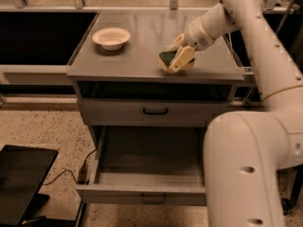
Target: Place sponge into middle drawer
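The sponge (pixel 168 58), dark green on top with a pale yellow body, is held in my gripper (pixel 175 59) just above the front right part of the grey cabinet top (pixel 137 46). The gripper's pale fingers (pixel 182 58) are closed around the sponge. The middle drawer (pixel 142 193) is pulled out wide open below, its long grey tray bare and its small black handle facing me. The upper drawer front (pixel 151 111) with its black handle is shut.
A white bowl (pixel 111 37) stands at the back left of the cabinet top. My large white arm (pixel 251 169) fills the right side and covers the drawer's right end. A black object (pixel 21 183) and a cable (pixel 71 171) lie on the floor at left.
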You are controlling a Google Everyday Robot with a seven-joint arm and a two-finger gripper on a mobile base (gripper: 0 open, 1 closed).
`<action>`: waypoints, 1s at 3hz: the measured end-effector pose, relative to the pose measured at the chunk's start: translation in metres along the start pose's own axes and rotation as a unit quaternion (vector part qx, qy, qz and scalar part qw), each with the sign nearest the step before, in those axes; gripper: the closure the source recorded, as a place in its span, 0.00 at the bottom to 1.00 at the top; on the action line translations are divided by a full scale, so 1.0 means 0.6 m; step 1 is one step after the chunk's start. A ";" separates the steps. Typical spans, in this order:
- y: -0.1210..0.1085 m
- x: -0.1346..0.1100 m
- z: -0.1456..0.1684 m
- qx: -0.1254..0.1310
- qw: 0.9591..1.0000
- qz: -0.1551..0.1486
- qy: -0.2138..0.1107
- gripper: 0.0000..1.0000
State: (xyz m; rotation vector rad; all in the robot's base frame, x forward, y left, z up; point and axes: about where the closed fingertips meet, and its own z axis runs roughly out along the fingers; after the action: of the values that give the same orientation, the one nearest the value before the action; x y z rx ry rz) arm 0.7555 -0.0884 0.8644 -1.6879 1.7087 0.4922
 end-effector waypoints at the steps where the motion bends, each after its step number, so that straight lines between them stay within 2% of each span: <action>1: 0.016 -0.023 -0.143 0.089 0.996 -0.007 -0.021 1.00; 2: 0.067 -0.087 -0.294 0.186 0.981 -0.018 -0.051 1.00; 3: 0.108 -0.127 -0.345 0.215 0.975 -0.028 -0.055 1.00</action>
State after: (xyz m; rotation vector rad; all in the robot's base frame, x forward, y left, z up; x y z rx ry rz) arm 0.6460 -0.1697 1.0492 -1.3646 1.5486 0.1685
